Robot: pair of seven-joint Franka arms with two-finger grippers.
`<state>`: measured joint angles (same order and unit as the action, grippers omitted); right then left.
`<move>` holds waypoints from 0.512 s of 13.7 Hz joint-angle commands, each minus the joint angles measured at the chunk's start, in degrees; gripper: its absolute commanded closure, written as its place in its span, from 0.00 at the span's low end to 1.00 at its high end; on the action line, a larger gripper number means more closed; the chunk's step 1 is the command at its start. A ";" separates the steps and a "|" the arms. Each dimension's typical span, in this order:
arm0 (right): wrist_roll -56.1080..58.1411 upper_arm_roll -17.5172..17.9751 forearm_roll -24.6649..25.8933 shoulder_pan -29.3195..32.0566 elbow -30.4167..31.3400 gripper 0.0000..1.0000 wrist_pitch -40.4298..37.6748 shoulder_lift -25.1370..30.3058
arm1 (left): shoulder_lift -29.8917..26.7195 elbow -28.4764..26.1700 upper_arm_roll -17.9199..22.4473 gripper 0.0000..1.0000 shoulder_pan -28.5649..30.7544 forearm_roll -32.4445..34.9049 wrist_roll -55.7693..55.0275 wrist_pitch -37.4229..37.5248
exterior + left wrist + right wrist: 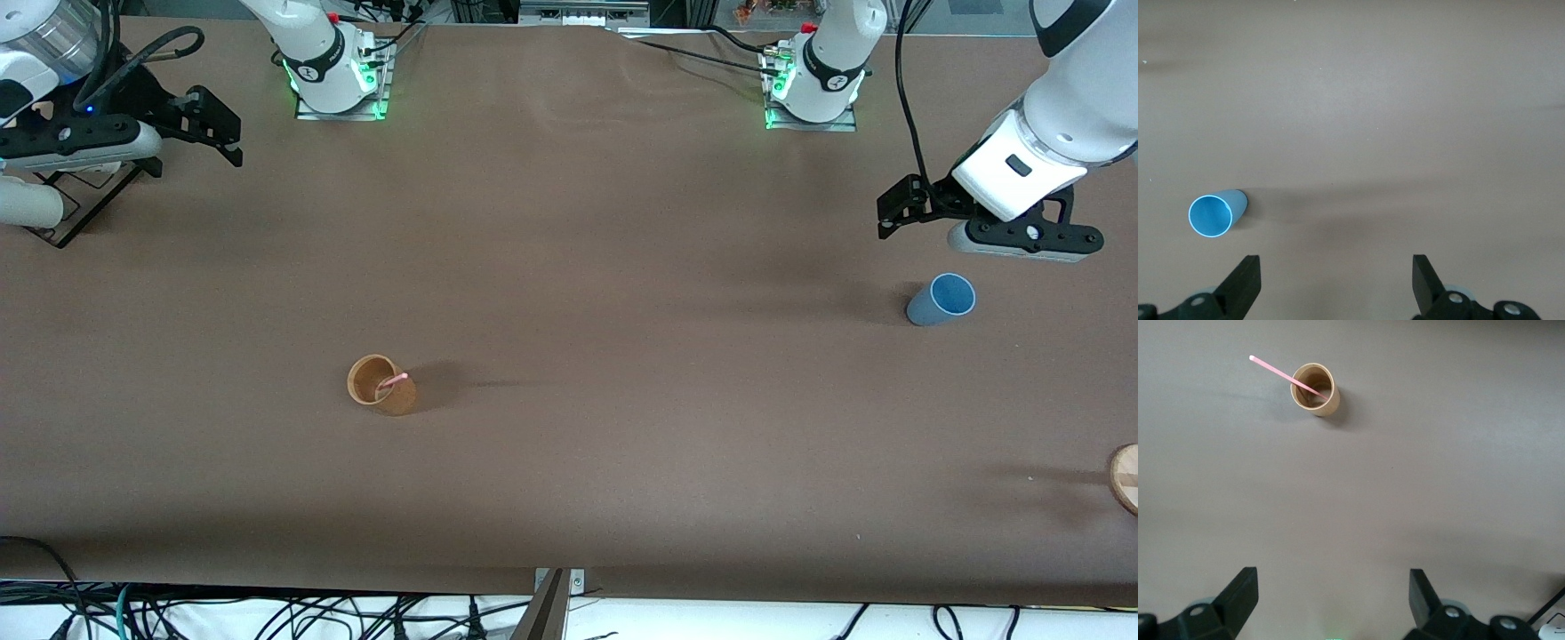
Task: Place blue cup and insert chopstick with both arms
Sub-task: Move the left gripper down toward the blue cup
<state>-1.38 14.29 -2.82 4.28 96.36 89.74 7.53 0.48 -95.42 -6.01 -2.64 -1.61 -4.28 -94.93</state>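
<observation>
Front: blue cup (941, 300) upright on counter (622, 267) toward left arm's end, left pincer (900, 212) up in the air beside it; chopstick (392, 381) leaning in tan cup (380, 384) mid-counter, right pincer (213, 124) up at right arm's end. Left wrist: pincer (1336, 283) wide, empty, cup (1215, 213) off to one side. Right wrist: pincer (1331, 600) wide, empty, tan cup (1315, 389) with chopstick (1281, 373) well apart.

Bare table (622, 267) surrounds the upright blue cup (941, 300); the tan cup (380, 384) stands well apart.
</observation>
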 commanded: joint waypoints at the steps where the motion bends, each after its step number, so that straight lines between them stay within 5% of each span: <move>1: 0.85 0.04 -0.78 0.47 0.68 0.00 -0.35 1.17 | 0.66 1.38 0.21 0.00 0.27 -1.03 0.32 0.97; 7: 0.32 0.21 -0.96 0.29 0.50 0.00 -0.27 1.08 | 9.08 1.47 0.92 0.00 13.85 -0.15 24.55 0.01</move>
<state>-1.38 14.32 -2.83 4.25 96.35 89.76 7.54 5.42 -95.61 -4.84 5.65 -1.58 12.92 -94.71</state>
